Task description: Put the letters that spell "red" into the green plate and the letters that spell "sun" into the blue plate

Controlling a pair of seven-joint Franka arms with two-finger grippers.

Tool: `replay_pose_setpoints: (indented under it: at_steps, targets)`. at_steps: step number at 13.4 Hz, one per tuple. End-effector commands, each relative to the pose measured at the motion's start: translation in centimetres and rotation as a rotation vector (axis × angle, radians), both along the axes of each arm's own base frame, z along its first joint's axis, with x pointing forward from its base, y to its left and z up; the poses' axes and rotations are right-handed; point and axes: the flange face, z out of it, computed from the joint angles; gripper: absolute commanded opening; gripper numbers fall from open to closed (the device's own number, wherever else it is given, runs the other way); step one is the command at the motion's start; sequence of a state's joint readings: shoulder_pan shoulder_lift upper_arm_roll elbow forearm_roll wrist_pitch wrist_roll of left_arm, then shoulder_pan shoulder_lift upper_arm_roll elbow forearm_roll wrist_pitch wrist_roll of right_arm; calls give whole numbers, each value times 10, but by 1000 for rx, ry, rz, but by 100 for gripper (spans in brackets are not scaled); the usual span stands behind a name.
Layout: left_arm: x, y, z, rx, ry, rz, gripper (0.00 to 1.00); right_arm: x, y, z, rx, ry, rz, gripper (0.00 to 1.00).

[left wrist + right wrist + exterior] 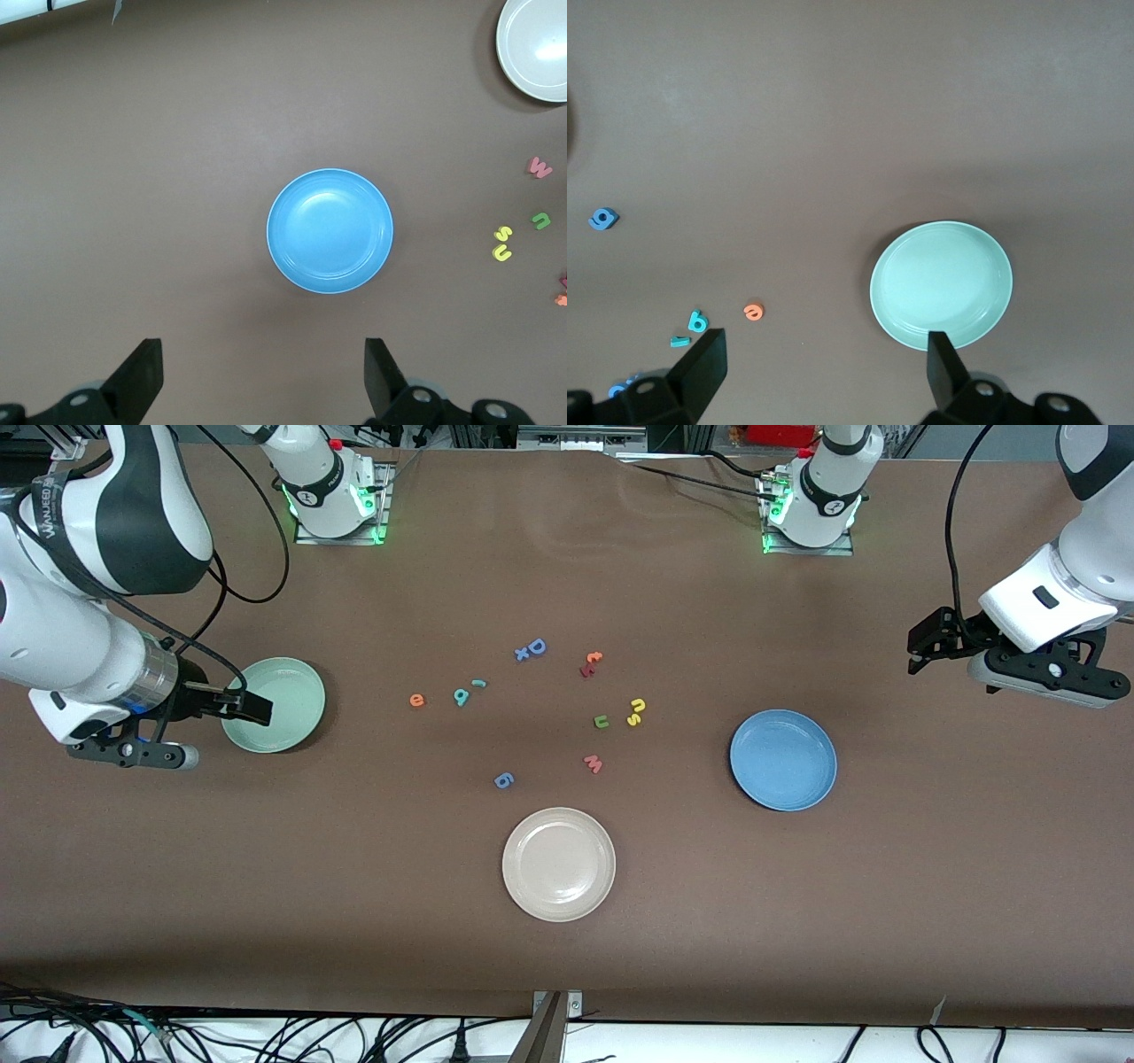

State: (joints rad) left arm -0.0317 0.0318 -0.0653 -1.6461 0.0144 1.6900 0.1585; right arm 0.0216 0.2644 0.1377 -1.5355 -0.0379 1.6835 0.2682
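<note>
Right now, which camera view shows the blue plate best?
The left wrist view: the blue plate lies whole and centred under the open left hand. The front view shows it smaller; the right wrist view shows none of it.

The green plate (pixel 292 691) sits empty at the right arm's end of the surface, and the blue plate (pixel 783 760) sits empty toward the left arm's end. Between them lie the orange "e" (pixel 416 701), teal "d" (pixel 461 696) and thin "r" (pixel 479 684) in a row. The green "u" (pixel 601 722) and yellow "s" and "n" (pixel 636 711) lie nearer the blue plate.
</note>
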Motion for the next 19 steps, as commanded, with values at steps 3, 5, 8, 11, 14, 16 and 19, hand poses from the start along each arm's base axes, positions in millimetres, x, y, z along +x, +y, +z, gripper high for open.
replay_pose_setpoints:
  at_steps: [3,5,8,11,14,16,19]
  targets:
    - [-3,0,6,15,-2,6,100,-1,0,7,22,-6,4,100]
    - [-3,0,6,15,-2,6,100,-1,0,8,22,-7,4,100]
    - [-3,-1,6,15,-2,4,100,-1,1,8,28,-6,3,100]
    - [-3,-1,6,15,-2,4,100,-1,0,8,42,-4,-2,100]
    - [-3,-1,6,15,-2,4,100,-1,0,8,41,-3,-1,100]
    - [-3,-1,6,15,-2,4,100,-1,0,8,42,-2,0,100]
    - [-3,0,6,15,-2,6,100,-1,0,8,42,-2,0,100]
